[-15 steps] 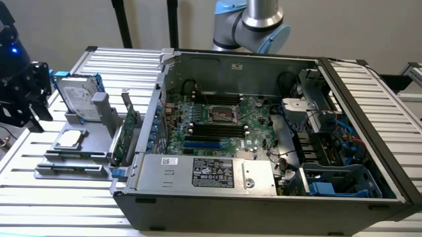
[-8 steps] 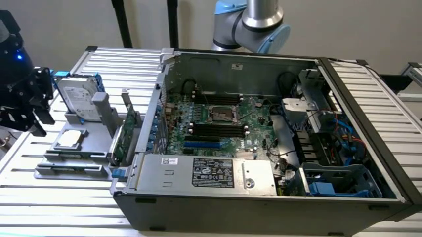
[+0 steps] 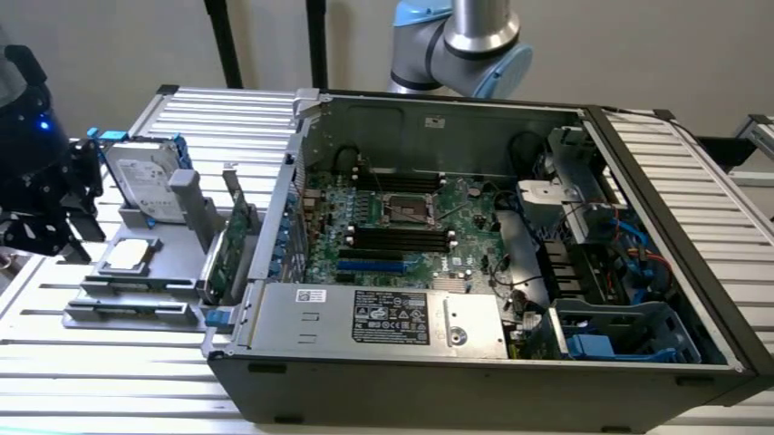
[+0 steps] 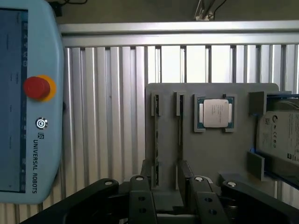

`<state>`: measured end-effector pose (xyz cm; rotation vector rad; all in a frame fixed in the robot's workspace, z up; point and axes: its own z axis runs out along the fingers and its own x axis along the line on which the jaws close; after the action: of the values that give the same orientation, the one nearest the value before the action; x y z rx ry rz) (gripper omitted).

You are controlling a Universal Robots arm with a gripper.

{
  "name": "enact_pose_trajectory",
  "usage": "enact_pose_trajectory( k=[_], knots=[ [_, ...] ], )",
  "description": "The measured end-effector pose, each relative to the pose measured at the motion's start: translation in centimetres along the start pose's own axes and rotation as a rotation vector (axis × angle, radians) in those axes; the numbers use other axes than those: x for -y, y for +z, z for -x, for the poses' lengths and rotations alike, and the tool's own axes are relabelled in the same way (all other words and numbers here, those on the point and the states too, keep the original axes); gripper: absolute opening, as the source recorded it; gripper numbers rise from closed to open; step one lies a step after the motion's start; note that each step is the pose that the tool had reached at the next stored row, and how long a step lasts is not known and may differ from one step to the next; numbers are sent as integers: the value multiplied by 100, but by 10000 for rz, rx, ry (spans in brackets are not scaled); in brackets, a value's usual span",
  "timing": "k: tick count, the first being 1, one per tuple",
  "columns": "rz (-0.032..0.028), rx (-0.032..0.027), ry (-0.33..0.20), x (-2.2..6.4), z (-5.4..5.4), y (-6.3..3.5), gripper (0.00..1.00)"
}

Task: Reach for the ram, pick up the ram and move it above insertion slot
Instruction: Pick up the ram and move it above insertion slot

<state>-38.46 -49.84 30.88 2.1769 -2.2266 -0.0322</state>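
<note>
Spread end effector [image 4: 169, 184] near pale-blue teach pendant [image 4: 28, 102] lettered "UNIVERSAL ROBOTS"

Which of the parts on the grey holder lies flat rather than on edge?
The square silver processor chip lies flat in its recess; the silver hard drive with blue rails and the green circuit boards stand on edge.
</note>
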Motion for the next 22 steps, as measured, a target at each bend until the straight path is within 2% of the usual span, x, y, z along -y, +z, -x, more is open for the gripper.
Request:
enact_pose_trajectory(
  k=[12,22],
  knots=[
    [1,0,0,30,-92,219,36],
    [1,6,4,68,-104,399,36]
  ],
)
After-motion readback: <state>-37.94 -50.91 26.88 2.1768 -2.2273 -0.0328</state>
